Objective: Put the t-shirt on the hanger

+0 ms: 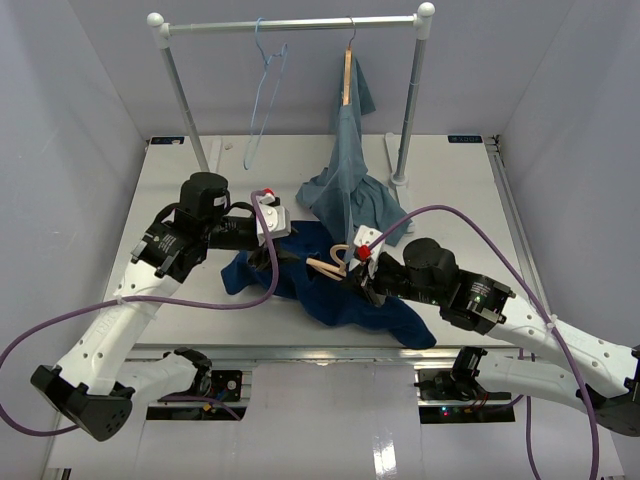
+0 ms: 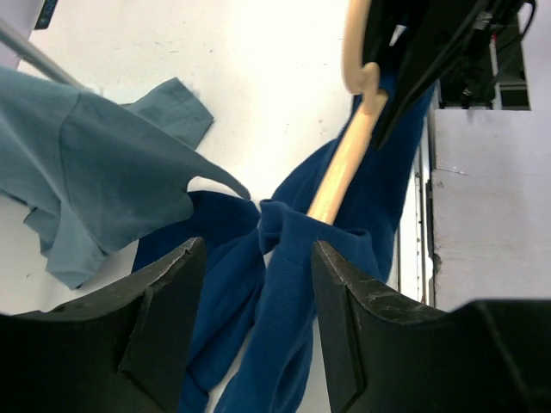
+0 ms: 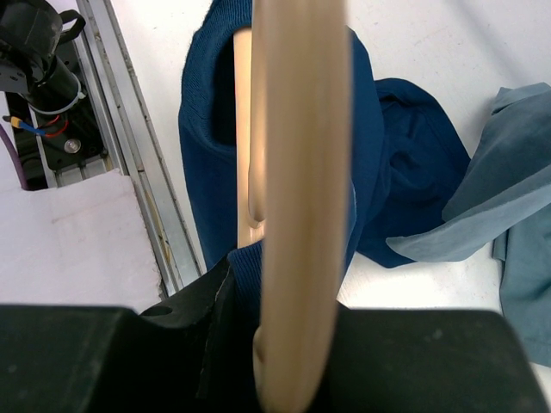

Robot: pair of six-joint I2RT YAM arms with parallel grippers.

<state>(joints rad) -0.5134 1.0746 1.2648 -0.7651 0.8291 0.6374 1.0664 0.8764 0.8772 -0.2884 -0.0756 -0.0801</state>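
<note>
Two grippers meet over the near middle of the white table (image 1: 450, 190). The right gripper (image 1: 354, 268) is closed on a light tan wooden hanger (image 1: 325, 266), gripped near its middle by the look of it. The curved tan hook is seen beside the right gripper. The left gripper (image 2: 258, 249) is seen partly open with nothing clamped. A fold of the dark navy-blue cloth t-shirt (image 2: 379, 224) lies under the gap, and contact cannot be told.

The t-shirt is heaped on the table between both grippers. One hanger arm is already pushed inside the cloth and the other is bare. The cloth is judged soft, light and limp, so sagging, bunching and sliding on the smooth wood are expected. It is best pinched at an edge beside the buried arm and stretched over the free shoulder. The hanger is judged stiff and light, best held at the middle.

Farther back, a grey-blue shirt (image 1: 345, 185) on a second wooden hanger (image 1: 347, 75) is hung from a metal rail (image 1: 290, 25), its tail down on the table just beside the navy heap. A thin light-blue wire hanger (image 1: 265, 90) is hung bare to its left.
</note>
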